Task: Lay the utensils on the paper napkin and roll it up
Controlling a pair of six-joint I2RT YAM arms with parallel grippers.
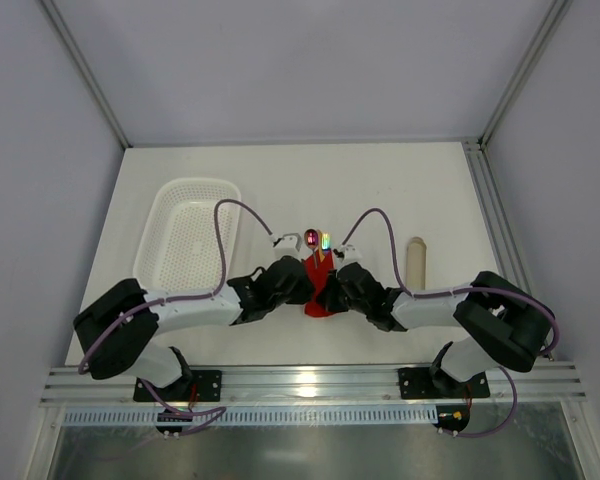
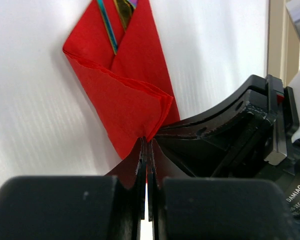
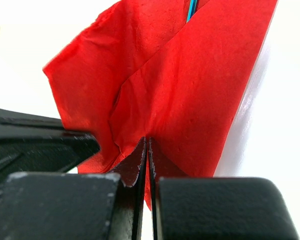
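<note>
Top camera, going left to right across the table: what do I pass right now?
white perforated basket → left gripper → red paper napkin → right gripper → beige oblong tray. The spoon and fork tips overlap the napkin, so they are left out.

The paper napkin (image 2: pixel 125 100) is plain bright red. The utensils (image 1: pixel 313 238) gleam iridescent: pink-purple spoon bowl, yellow-green fork tines. The basket (image 1: pixel 195 183) is white and perforated, the tray (image 1: pixel 415 262) beige.
</note>
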